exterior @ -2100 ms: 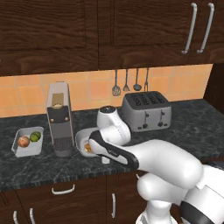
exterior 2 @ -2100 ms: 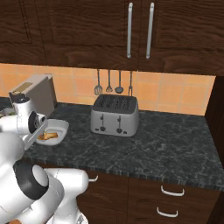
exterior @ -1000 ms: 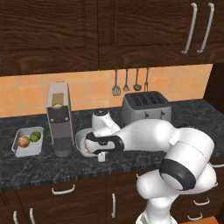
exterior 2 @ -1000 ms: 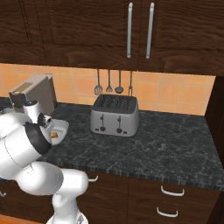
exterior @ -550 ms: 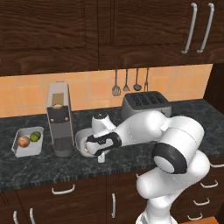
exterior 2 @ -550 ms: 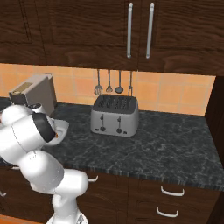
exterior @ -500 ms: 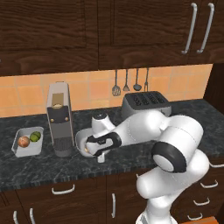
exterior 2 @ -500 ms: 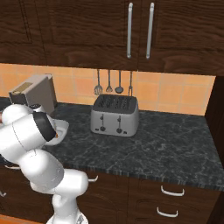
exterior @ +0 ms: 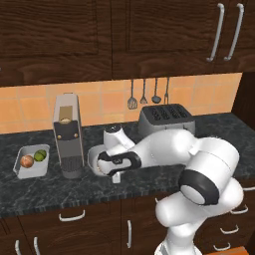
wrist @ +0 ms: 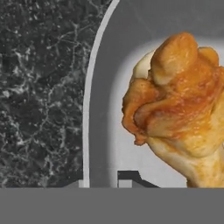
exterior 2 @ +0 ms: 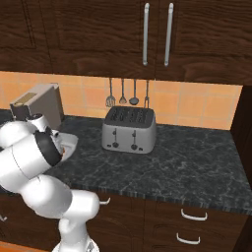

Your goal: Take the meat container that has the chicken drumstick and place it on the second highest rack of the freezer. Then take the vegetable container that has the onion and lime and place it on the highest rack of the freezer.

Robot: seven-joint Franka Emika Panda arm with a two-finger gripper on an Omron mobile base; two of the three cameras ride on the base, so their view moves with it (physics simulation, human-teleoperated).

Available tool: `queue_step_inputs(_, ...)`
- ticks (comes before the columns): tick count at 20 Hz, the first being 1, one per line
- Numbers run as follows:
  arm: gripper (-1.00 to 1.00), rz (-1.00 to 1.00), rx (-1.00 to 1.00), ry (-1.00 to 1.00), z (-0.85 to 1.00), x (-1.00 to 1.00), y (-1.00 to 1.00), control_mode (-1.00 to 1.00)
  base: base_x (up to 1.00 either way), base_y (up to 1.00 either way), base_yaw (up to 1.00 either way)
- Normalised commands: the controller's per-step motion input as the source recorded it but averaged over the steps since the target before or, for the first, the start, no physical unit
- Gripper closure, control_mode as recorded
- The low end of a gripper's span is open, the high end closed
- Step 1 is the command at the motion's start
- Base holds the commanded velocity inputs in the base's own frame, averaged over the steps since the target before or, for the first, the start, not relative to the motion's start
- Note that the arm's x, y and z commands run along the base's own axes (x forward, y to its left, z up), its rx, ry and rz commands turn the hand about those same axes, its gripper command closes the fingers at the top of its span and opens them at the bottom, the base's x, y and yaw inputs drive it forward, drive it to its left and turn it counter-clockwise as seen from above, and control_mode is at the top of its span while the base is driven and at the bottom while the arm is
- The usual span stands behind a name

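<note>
Hand (exterior: 110, 167) clamped on meat container (exterior: 94, 155) rim

base views: behind arm, left/right, share toaster (exterior: 166, 119) | hand view: close over tray (wrist: 98, 109)

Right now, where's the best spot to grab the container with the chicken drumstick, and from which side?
Grip the meat container by its thin raised rim, coming down from above with one finger inside and one outside. The chicken drumstick fills the middle, so the bare rim beside it seems the safest hold; the end effector is shut there.
</note>
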Motion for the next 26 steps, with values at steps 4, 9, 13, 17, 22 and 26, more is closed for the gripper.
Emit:
queue_step_inputs(4, 1.00, 0.08, 0.00, -0.17, 0.67, -0.42, -0.31, -1.00, 0.00, 0.00, 0.00)
queue_step_inputs(9, 1.00, 0.09, 0.00, -0.09, 0.66, -0.51, -0.51, -1.00, 0.00, 0.00, 0.00)
queue_step_inputs(13, 1.00, 0.12, 0.00, -0.06, 0.53, -0.47, -0.82, -1.00, 0.00, 0.00, 0.00)
queue_step_inputs(17, 1.00, 0.10, -0.05, -0.01, 0.34, -0.56, -1.00, -1.00, 0.00, 0.00, 0.00)
queue_step_inputs(22, 1.00, 0.14, -0.07, -0.04, 0.37, -0.28, -0.98, -1.00, 0.00, 0.00, 0.00)
queue_step_inputs(26, 1.00, 0.04, 0.00, -0.12, 0.37, 0.00, -0.55, -1.00, 0.00, 0.00, 0.00)
